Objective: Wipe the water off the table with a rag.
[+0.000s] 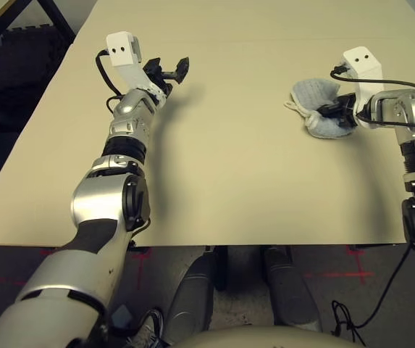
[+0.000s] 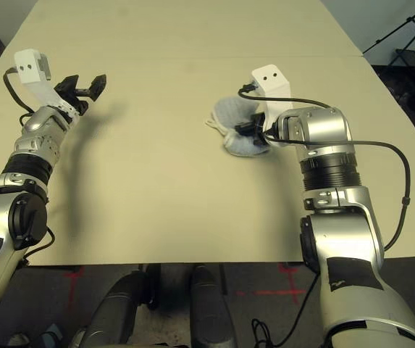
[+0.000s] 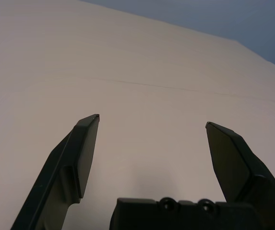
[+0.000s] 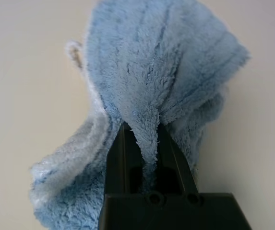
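The rag (image 1: 316, 101), pale blue-grey terry with whitish edging, lies bunched on the right part of the beige table (image 1: 229, 167). My right gripper (image 4: 144, 136) is shut on the rag (image 4: 161, 62), a fold of cloth pinched between its black fingers, and it reaches in from the right at table level (image 2: 254, 132). Over the far left of the table my left gripper (image 1: 172, 69) hovers open with nothing between its fingers (image 3: 87, 143). No water is visible on the tabletop.
A faint seam line (image 1: 250, 40) crosses the table near the far side. Beyond the left edge there is a dark floor and a black frame (image 1: 19, 29). A tripod (image 2: 410, 40) stands past the right edge. Black cables hang from both wrists.
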Robot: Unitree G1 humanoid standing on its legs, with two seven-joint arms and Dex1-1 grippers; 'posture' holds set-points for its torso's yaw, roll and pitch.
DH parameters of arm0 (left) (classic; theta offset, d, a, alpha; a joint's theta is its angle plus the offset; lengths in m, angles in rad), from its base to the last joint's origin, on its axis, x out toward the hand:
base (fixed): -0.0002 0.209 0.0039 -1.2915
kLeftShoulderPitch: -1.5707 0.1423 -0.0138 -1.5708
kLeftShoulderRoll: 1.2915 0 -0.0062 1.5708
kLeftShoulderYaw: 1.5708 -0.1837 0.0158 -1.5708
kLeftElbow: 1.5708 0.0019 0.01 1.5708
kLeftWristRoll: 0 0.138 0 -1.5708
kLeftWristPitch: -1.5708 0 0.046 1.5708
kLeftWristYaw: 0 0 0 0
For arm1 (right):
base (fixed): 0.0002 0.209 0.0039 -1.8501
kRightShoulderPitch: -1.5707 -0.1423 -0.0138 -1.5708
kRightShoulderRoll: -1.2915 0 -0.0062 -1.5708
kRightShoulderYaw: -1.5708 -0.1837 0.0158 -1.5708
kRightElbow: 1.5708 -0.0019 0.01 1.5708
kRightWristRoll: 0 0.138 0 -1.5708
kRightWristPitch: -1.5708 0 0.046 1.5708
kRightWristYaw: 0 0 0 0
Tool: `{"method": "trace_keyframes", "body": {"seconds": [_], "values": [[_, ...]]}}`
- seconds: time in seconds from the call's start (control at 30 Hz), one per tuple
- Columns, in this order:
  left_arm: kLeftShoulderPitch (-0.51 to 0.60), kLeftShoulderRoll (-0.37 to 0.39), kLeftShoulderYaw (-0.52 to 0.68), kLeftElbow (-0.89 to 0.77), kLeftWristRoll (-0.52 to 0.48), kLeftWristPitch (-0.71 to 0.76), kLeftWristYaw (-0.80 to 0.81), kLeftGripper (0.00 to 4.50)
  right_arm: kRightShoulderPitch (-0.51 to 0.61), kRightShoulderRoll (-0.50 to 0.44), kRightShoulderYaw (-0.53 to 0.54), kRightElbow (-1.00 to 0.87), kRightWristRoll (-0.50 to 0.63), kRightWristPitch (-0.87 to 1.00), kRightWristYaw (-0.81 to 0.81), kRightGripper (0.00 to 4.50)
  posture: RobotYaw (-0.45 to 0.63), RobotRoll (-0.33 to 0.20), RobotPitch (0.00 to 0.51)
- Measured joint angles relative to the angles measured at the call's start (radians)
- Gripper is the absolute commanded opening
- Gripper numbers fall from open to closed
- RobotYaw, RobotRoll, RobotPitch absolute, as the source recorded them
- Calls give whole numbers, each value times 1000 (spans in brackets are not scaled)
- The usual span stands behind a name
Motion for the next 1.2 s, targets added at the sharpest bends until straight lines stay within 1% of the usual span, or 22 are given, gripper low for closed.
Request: {"method": "trace_keyframes", "body": {"seconds": [0.13,0.17,0.3,0.4,0.47,0.63,0.73,0.93,1.07,1.2], "values": [[0,0,1,0,0,0,0,4500,65,-71,-28,3,-11,-38,-12,95,-120,0,257],[0,0,0,0,0,0,0,4500,80,-93,-38,6,-16,-50,-19,93,-136,0,259],[0,0,1,0,0,0,0,4500,107,-156,-84,44,-39,-75,-71,93,-141,0,260],[0,-3,0,0,0,0,0,4500,108,-202,-141,57,-50,-78,-121,87,-148,0,260],[0,-7,0,0,0,0,0,4500,101,-215,-170,52,-51,-78,-138,87,-148,0,260],[0,-11,0,0,0,0,0,4500,96,-218,-185,12,-48,-41,-134,86,-148,0,260],[0,-11,0,0,0,0,0,4500,100,-194,-185,-20,-38,-12,-125,86,-148,0,260],[-2,-13,-1,0,0,0,-2,4500,113,-33,-161,-125,9,76,-101,86,-146,0,261],[-2,-11,-1,0,0,0,-3,4500,38,32,-121,-193,37,125,-80,86,-146,0,261],[-2,-10,0,0,0,1,-3,4500,-25,67,-86,-196,39,126,-65,85,-146,0,261]]}}
